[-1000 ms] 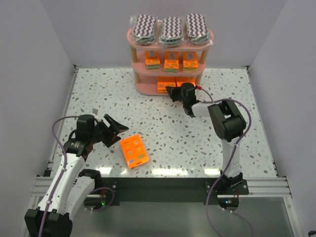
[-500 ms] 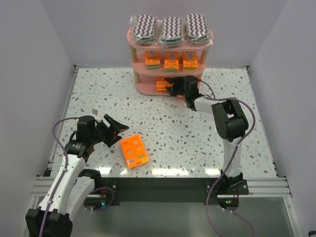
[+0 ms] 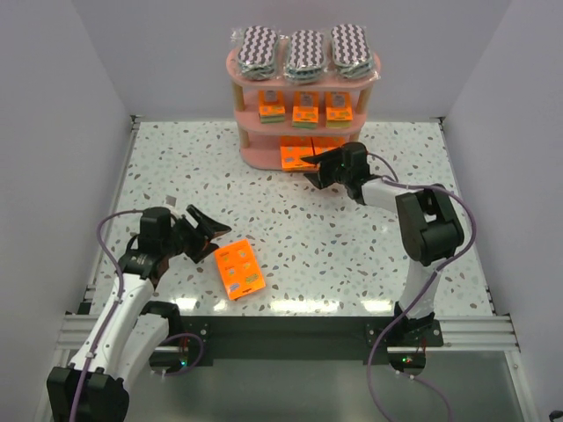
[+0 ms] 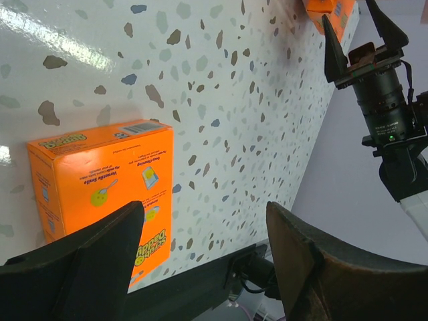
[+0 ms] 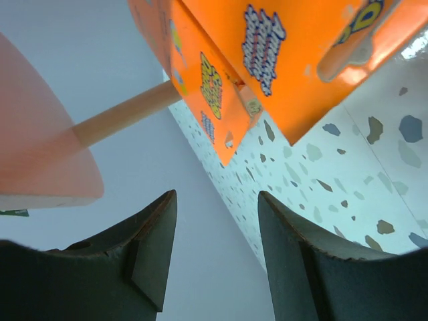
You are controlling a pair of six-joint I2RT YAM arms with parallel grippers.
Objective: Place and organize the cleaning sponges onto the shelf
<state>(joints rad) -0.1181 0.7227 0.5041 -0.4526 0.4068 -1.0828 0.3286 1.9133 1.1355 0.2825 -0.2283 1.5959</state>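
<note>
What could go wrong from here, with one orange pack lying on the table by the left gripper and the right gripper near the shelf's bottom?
1. The right gripper, open, sits close to the orange packs on the bottom tier of the shelf; a careless swing might knock them askew or nudge the shelf.
2. The loose orange pack lies flat on the table; the open left gripper may push it along rather than pinch it.
</note>
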